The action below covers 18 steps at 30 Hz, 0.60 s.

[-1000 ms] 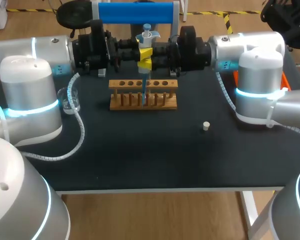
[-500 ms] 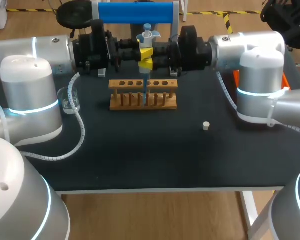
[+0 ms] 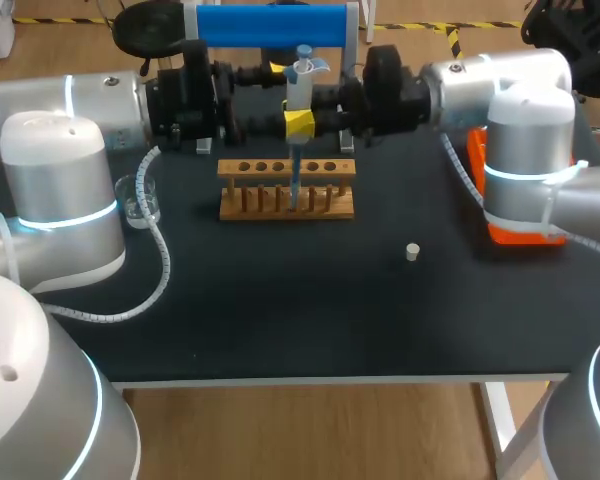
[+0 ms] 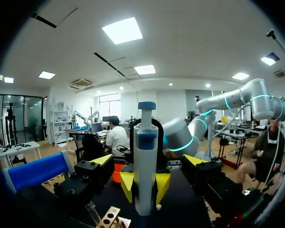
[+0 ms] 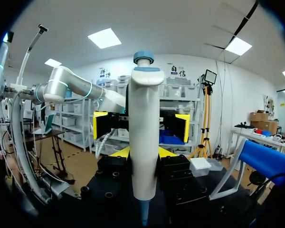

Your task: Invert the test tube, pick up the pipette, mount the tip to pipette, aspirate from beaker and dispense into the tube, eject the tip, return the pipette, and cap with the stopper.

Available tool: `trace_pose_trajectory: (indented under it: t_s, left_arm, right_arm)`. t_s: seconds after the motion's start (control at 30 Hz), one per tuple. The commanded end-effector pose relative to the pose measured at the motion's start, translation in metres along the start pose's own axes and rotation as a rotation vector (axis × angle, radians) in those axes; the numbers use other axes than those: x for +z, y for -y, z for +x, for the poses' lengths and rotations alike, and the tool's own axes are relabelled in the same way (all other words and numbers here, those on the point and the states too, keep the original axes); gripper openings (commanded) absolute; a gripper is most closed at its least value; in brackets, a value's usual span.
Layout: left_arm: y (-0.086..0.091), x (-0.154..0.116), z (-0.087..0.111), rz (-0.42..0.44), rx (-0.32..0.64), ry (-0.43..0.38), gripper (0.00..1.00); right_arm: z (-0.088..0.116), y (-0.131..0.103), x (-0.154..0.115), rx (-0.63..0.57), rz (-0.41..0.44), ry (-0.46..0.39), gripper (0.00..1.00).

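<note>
The white-and-blue pipette [image 3: 300,82] stands upright over the wooden tube rack [image 3: 286,190], and its blue tip [image 3: 294,178] reaches down to the rack's holes. My right gripper [image 3: 298,122] is shut on the pipette's body; the right wrist view shows its yellow fingers [image 5: 121,152] pressed on both sides of the pipette [image 5: 143,137]. My left gripper [image 3: 270,92] faces it with its fingers spread wide on either side of the pipette [image 4: 145,166], touching nothing. The glass beaker [image 3: 140,200] stands left of the rack. A small white stopper [image 3: 412,252] lies to the right.
The blue bar [image 3: 270,24] is at the table's back edge, behind both grippers. An orange box [image 3: 500,232] sits at the right, partly hidden by my right arm. A coiled cable [image 3: 160,270] runs over the table's left part.
My left gripper has opened and let go of the pipette. The right arm has shifted slightly right with the pipette, uncovering the orange box.
</note>
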State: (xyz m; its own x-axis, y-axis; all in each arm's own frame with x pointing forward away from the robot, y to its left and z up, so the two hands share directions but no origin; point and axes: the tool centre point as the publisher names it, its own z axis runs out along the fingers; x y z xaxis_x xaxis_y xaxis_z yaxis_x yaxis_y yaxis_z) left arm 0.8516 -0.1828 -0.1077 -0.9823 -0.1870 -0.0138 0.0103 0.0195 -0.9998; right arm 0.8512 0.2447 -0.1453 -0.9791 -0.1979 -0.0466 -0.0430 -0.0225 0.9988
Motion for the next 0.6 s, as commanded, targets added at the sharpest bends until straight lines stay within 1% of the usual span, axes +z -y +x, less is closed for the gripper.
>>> trace_pose_trajectory:
  t_s: [0.03, 0.3, 0.6]
  left_arm:
    - [0.0, -0.001, 0.001, 0.001, 0.001, 0.001, 1.0]
    - [0.0, -0.001, 0.001, 0.001, 0.001, 0.001, 1.0]
    - [0.0, -0.001, 0.001, 0.001, 0.001, 0.001, 1.0]
  right_arm:
    - [-0.004, -0.002, -0.011, -0.01, 0.004, -0.047, 0.0]
    - [-0.003, -0.005, -0.033, -0.023, 0.0, -0.075, 0.0]
    - [-0.007, -0.003, -0.066, -0.017, 0.006, -0.044, 0.0]
